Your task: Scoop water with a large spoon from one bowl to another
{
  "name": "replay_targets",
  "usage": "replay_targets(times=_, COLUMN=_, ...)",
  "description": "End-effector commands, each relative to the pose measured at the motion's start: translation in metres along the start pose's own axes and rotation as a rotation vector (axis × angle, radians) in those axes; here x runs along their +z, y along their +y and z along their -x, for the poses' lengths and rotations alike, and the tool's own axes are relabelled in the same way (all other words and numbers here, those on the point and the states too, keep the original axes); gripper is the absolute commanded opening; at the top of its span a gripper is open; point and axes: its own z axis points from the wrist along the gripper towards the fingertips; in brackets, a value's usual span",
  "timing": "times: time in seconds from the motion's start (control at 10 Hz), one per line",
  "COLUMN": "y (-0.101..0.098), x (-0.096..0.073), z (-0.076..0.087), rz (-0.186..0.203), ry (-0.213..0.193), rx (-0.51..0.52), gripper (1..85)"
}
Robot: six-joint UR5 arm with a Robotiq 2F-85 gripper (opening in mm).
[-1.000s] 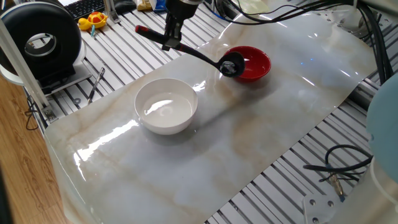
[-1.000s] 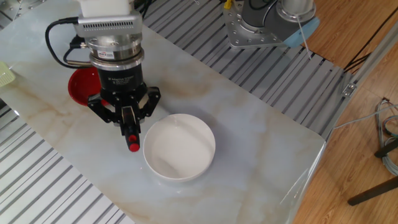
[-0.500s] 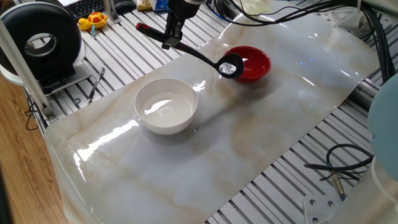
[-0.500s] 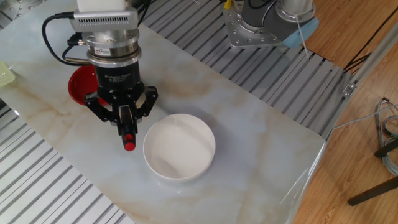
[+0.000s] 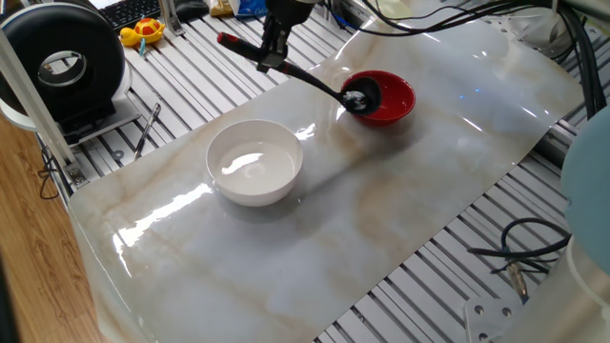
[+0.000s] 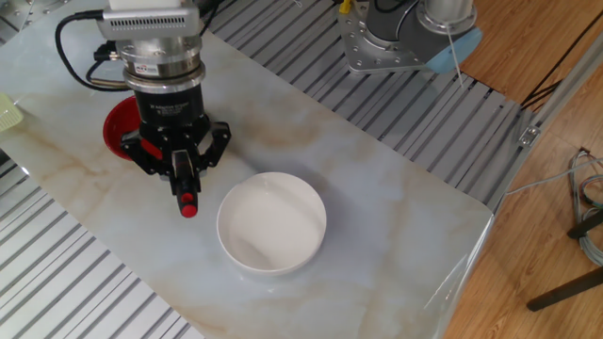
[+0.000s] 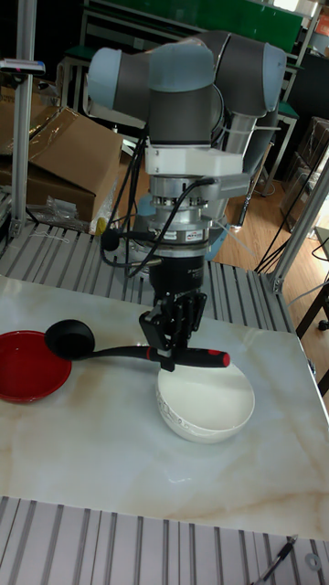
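My gripper [image 5: 276, 54] is shut on the thin handle of the large spoon [image 5: 315, 79], a black ladle held roughly level above the table. Its scoop [image 5: 359, 98] hangs over the near-left rim of the red bowl [image 5: 391, 100]. The handle's red end [image 6: 187, 206] sticks out past the fingers. In the tall fixed view the scoop [image 7: 68, 338] sits just above the red bowl [image 7: 27, 367]. The white bowl [image 5: 254, 164] stands left of the red one, with water [image 5: 250, 169] glinting inside. Whether the scoop holds water I cannot tell.
The bowls stand on a glossy marbled sheet [image 5: 400, 200] over a slotted metal table. A black round device [image 5: 62, 65] and a yellow toy [image 5: 143, 32] lie at the far left. Cables [image 5: 519, 252] trail at the right. The arm's base [image 6: 396, 38] is bolted behind.
The gripper has carried the ladle away from the white bowl toward the red bowl. The scoop is still over the red bowl's rim.
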Motion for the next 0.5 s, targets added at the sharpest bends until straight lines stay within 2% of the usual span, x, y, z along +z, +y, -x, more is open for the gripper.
replay_targets(times=0.0, y=-0.0058, x=-0.0027, z=-0.0111, rz=-0.003, ry=-0.001, rx=-0.011, gripper=1.3)
replay_targets(times=0.2, y=-0.0097, x=-0.0027, z=-0.0110, rz=-0.018, ry=-0.001, rx=-0.003, gripper=1.3)
replay_targets(times=0.4, y=-0.0134, x=-0.0019, z=-0.0120, rz=-0.017, ry=-0.007, rx=-0.018, gripper=1.3)
